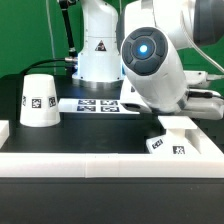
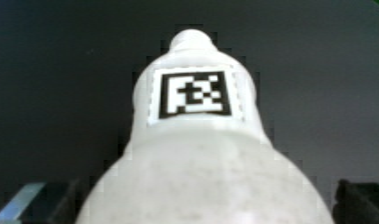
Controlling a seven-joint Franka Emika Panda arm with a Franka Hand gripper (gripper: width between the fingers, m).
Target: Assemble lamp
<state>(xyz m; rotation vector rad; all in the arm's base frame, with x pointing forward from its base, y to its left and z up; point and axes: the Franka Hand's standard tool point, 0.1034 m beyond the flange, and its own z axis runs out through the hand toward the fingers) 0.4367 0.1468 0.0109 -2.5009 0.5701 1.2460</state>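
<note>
Since the wrist view is filled by the bulb (image 2: 200,150), with dark fingers (image 2: 44,200) at either side of its wide end, I read the gripper (image 2: 200,203) as open around the bulb. A gap shows, but the fingers are blurred. The narrow stem end points away from the camera, toward the black table (image 2: 44,60), and one tag faces the lens. The base isn't in that view, so I can't say how the stem lines up with it.

Exterior view, near to far:
- White rail (image 1: 90,162) runs across the near edge.
- Just behind it, near right, is the lamp base (image 1: 172,146), on the table, with two tags on its near face.
- The arm (image 1: 150,60) hangs over the base and hides the gripper and bulb.
- Mid left is the shade (image 1: 40,98), wide end down, three tags showing, well apart from the base.
- Right of it and a bit farther, the marker board (image 1: 97,104) lies flat.

Step, my read: bulb into base. The next move is to close the fingers on the bulb; placing it then needs the stem centred over the base's socket (not visible), held vertical, lowered straight, probably with a twist to seat. Risk: a cocked stem jams or shoves the base. Shade goes on last.

Count: 1 base, 1 bulb, 1 shade, 1 arm, 1 marker board, 1 rail.
</note>
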